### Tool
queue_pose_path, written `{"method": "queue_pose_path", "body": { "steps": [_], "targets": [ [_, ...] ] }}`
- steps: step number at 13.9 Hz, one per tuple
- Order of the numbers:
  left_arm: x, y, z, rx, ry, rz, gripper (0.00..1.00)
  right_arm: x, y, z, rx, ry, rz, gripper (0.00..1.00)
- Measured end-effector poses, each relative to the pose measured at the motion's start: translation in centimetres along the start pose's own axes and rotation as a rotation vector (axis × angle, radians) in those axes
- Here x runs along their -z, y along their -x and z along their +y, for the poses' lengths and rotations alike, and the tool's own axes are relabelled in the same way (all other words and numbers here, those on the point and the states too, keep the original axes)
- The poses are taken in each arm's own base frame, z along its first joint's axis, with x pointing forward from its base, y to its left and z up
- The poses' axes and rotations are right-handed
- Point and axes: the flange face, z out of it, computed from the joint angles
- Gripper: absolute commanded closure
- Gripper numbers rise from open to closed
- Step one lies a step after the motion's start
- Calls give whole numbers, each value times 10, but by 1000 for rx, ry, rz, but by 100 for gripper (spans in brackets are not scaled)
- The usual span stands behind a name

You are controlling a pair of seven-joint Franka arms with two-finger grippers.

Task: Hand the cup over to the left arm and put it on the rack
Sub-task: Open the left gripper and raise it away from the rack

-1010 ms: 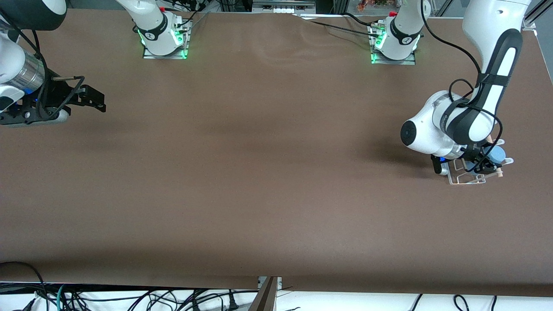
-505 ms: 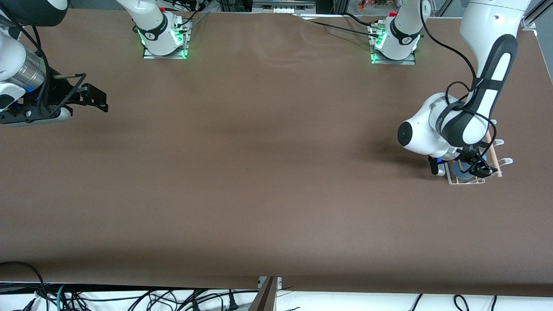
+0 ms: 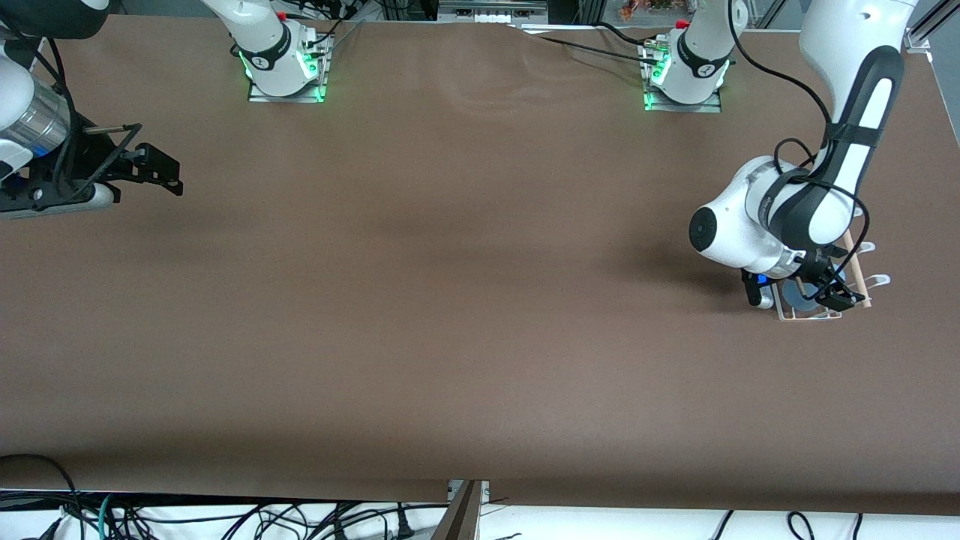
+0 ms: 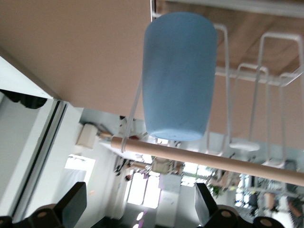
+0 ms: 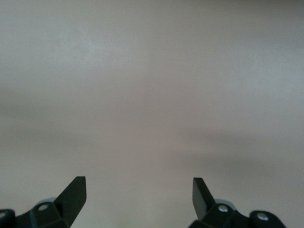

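The light-blue cup (image 4: 178,76) rests in the white wire rack (image 4: 259,71), clear of its pale wooden rod (image 4: 213,159). In the front view only a sliver of the cup (image 3: 799,301) shows under the left arm's wrist, inside the rack (image 3: 814,316) at the left arm's end of the table. My left gripper (image 3: 823,291) is over the rack. In the left wrist view the left gripper (image 4: 140,209) is open, its fingertips (image 4: 76,199) apart from the cup. My right gripper (image 3: 159,168) waits over the right arm's end of the table. In the right wrist view it (image 5: 139,197) is open and empty.
The brown table (image 3: 465,285) is bare between the arms. The two arm bases (image 3: 285,67) stand along the edge farthest from the front camera. Cables (image 3: 225,521) hang below the near edge. The rack's rod (image 3: 856,271) points toward the table's near edge.
The left gripper brought the cup down into the rack and let go of it; its fingers now stand clear of the cup. The right gripper drifted slightly.
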Motion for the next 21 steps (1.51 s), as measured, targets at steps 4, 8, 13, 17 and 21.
{"method": "queue_pose_path", "body": {
  "steps": [4, 8, 13, 17, 21],
  "targets": [
    [40, 34, -33, 222, 253, 235, 0, -1, 0, 2, -4, 0, -1, 1],
    [70, 55, -49, 513, 504, 377, 0, -1, 6, 5, -11, -3, -47, 1],
    [135, 106, -76, 794, 673, 618, 0, 12, 9, 13, -26, -4, -50, 1],
    [172, 187, -70, 1039, 803, 758, 0, 13, 8, 11, -21, -4, -48, 1],
    [169, 231, -47, 1127, 898, 799, 0, 12, 7, 9, -18, -4, -49, 1]
  ]
}}
